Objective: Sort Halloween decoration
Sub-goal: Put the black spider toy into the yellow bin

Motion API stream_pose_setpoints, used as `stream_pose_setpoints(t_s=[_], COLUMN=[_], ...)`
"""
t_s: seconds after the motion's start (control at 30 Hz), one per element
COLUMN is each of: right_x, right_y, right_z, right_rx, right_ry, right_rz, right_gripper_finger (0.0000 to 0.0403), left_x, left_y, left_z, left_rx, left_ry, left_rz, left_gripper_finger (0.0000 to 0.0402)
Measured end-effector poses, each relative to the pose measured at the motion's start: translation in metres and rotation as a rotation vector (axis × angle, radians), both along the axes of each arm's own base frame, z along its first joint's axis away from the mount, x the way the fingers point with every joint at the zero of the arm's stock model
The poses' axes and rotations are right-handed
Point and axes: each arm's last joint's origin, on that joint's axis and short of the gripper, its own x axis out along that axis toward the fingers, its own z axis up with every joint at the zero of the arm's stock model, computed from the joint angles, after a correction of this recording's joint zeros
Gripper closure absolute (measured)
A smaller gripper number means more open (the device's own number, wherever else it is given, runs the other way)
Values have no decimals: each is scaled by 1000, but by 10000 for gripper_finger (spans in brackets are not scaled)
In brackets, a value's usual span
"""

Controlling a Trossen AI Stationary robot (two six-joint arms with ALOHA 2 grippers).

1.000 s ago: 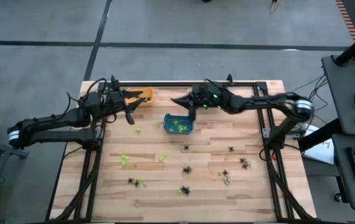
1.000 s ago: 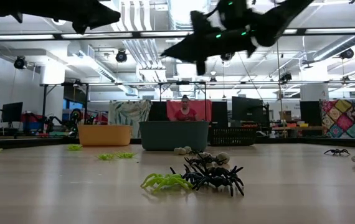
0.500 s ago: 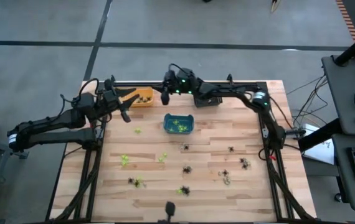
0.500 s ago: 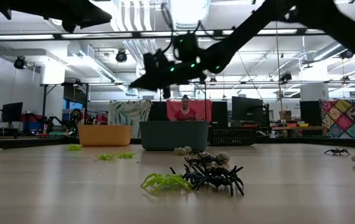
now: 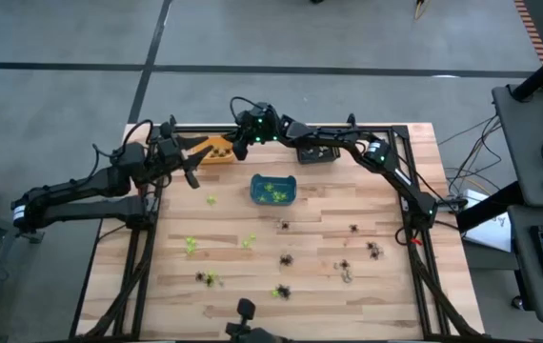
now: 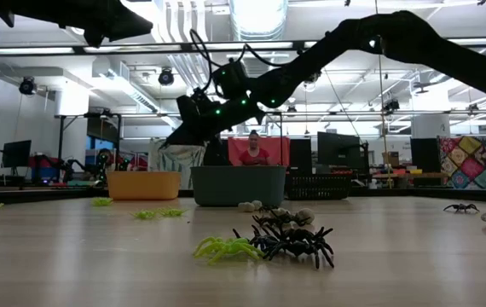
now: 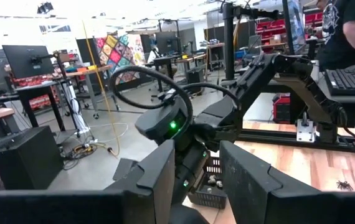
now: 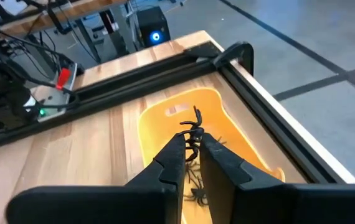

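My right gripper (image 8: 192, 148) (image 5: 239, 141) reaches across the far edge and hangs over the orange bin (image 8: 227, 134) (image 5: 216, 148), shut on a black spider (image 8: 192, 132). More black spiders (image 8: 197, 186) lie in that bin. The teal bin (image 5: 273, 190) holds lime green spiders. Green spiders (image 5: 191, 245) and black spiders (image 5: 286, 259) lie scattered on the near half of the table. A green and a black one (image 6: 294, 241) sit close to the low camera. My left gripper (image 5: 191, 173) (image 7: 205, 177) hovers open just left of the orange bin, holding nothing. My right gripper pinches the black spider between its two fingertips (image 8: 176, 144), coming from above and slanting down. The spider's body and legs (image 8: 194, 118) stick out past the fingertips. It is lifted clear, over the inside of the orange bin.
A black mesh basket (image 5: 315, 153) (image 6: 320, 186) stands at the far edge, right of the orange bin, with pale trinkets in it. A dark metal frame (image 8: 240, 53) rims the table. Bare wood lies between the bins and the scattered spiders. A person (image 6: 252, 149) sits beyond the table.
My right gripper has swung from above the teal bin toward the table's far left and stretched out over the orange bin. The trinkets on the table and the bins have stayed put.
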Motion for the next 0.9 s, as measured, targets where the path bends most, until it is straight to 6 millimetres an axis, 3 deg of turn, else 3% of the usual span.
stream_pose_setpoints(t_s=[0.57,0.77,0.9], right_x=[-1,-1,-1], right_y=[1,0,2], right_z=[-1,-2,-2], right_rx=[-28,-80,-76], right_ry=[15,34,36], right_rz=[84,58,69], right_gripper_finger=[362,381,361], left_x=[14,17,17], left_y=[4,5,6], left_z=[-9,-11,-11], left_rx=[-59,-62,-63], left_ry=[27,37,38], left_rz=[5,6,21], left_gripper_finger=[290,290,290])
